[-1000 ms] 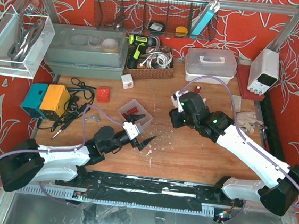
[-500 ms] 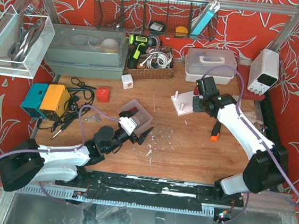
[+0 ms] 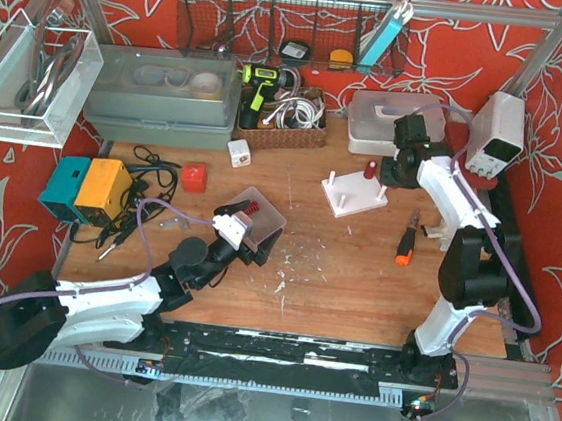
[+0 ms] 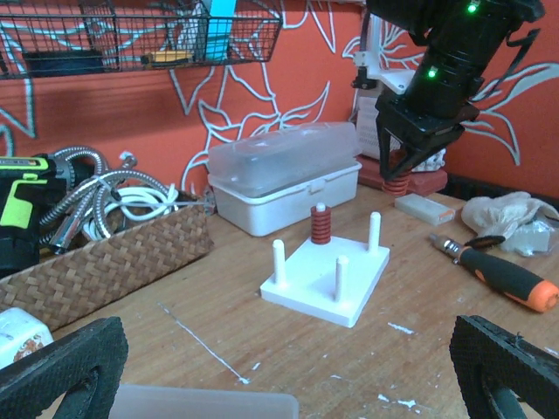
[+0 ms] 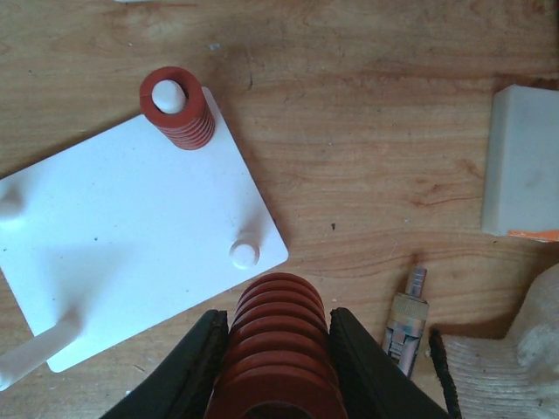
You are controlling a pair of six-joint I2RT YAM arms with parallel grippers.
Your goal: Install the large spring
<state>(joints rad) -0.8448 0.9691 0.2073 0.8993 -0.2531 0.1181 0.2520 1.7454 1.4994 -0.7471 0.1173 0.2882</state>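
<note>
My right gripper (image 5: 278,316) is shut on the large red spring (image 5: 278,345) and holds it just off the near corner of the white peg plate (image 5: 122,236). A smaller red spring (image 5: 177,109) sits on one corner peg; a bare peg (image 5: 244,254) is closest to the held spring. In the top view the right gripper (image 3: 398,171) is at the right end of the plate (image 3: 355,196). The left wrist view shows the plate (image 4: 327,278) and the held spring (image 4: 397,182). My left gripper (image 4: 288,388) is wide open and empty.
A clear plastic tray (image 3: 259,213) lies under the left gripper (image 3: 250,243). An orange-handled screwdriver (image 3: 405,246) lies right of the plate. A white lidded box (image 3: 396,117), a wicker basket (image 3: 282,120) and a power supply (image 3: 497,133) stand behind. A white block (image 5: 522,161) lies nearby.
The right arm has swung from the middle of the table to the back right, past the plate, with the spring. The left gripper has moved up and left over the tray.
</note>
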